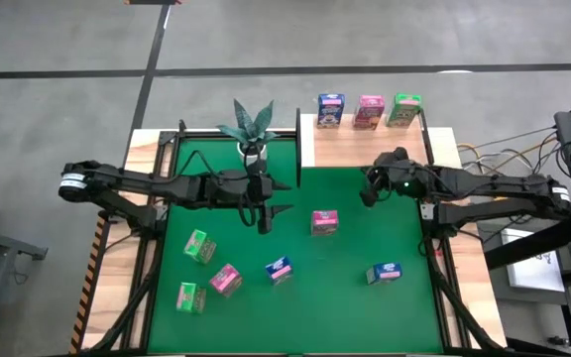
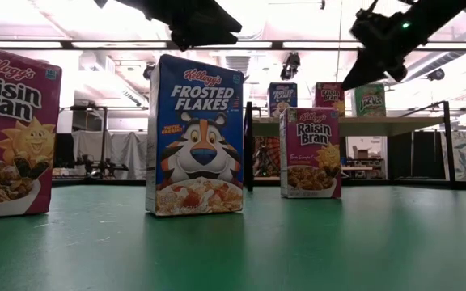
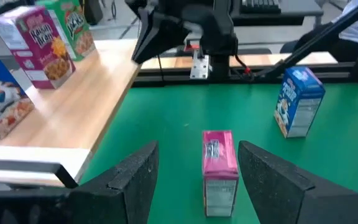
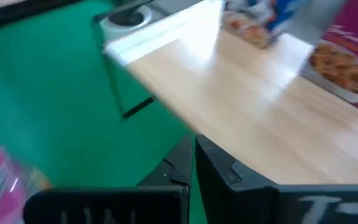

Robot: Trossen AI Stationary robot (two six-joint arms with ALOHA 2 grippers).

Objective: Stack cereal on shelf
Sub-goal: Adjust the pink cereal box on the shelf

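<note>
As seen from above, pink cereal box (image 1: 324,222) lies beside left gripper (image 1: 269,214).

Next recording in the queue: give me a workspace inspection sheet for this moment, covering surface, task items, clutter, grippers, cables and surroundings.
Surface: green mat on a wooden table.
Job's things: three cereal boxes stand in a row on the shelf; six more are on the mat, including a pink box at centre.
Clutter: potted plant at the mat's back edge.
Grippers: left gripper open, facing the pink box; right gripper shut, empty, near the shelf.
Cables: bundle off the table's right side.
Surroundings: concrete floor, equipment at right; a person partly seen.
</note>
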